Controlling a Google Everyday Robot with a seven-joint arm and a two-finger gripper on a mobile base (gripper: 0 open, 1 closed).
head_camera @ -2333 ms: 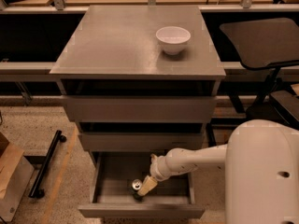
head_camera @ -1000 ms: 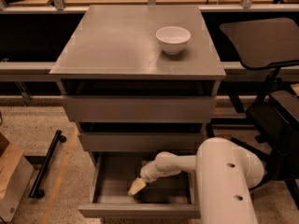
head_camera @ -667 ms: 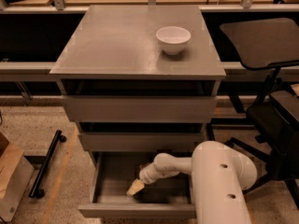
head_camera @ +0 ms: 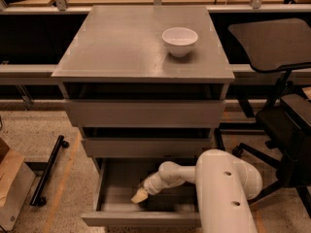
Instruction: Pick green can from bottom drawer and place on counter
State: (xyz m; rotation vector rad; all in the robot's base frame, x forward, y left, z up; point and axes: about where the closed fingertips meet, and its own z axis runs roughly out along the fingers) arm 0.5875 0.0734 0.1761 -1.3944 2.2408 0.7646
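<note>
Camera view: bottom drawer [head_camera: 141, 220] pulled open, near, low centre. Gripper [head_camera: 139, 196] down inside it, left of centre, tan tip low by drawer floor. Grip state: cannot tell. Green can not made out, so its place relative to gripper unclear. Counter [head_camera: 126, 42] above, white bowl [head_camera: 180, 41] right of centre.

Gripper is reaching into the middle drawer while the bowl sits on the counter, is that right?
Not quite. The camera view shows the gripper down in the open bottom drawer, not the middle one. The bowl does sit on the counter.
</note>
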